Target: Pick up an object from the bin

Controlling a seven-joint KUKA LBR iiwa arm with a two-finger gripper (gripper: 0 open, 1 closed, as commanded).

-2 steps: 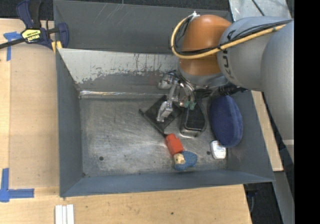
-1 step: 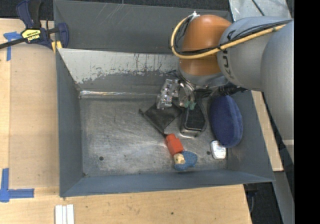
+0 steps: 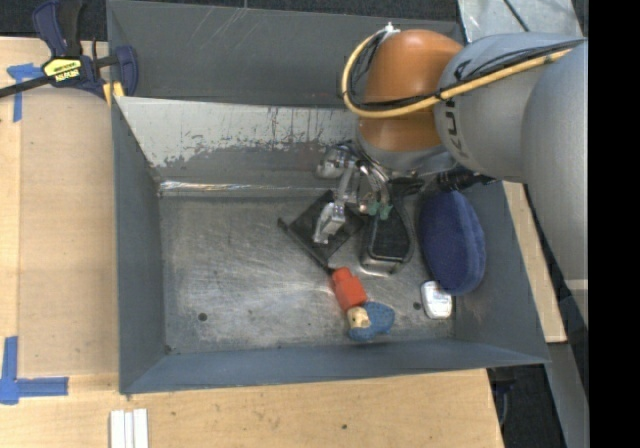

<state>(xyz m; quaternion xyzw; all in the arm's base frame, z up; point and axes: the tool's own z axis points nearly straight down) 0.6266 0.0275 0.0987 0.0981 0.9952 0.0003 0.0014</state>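
My gripper (image 3: 333,218) hangs low in the right half of the bin, just off the back wall. Its silver tip is down at a flat black angular piece (image 3: 308,236) lying on the bin floor. Right of it lies a black, phone-like slab with a shiny rim (image 3: 386,239). In front of the gripper, a red cylinder (image 3: 348,288) lies against a blue lump (image 3: 371,322).
A dark blue oval pouch (image 3: 452,241) rests against the right wall, with a small white piece (image 3: 437,300) in front of it. The arm with its orange cover overhangs the back right corner. The left half of the floor is bare metal.
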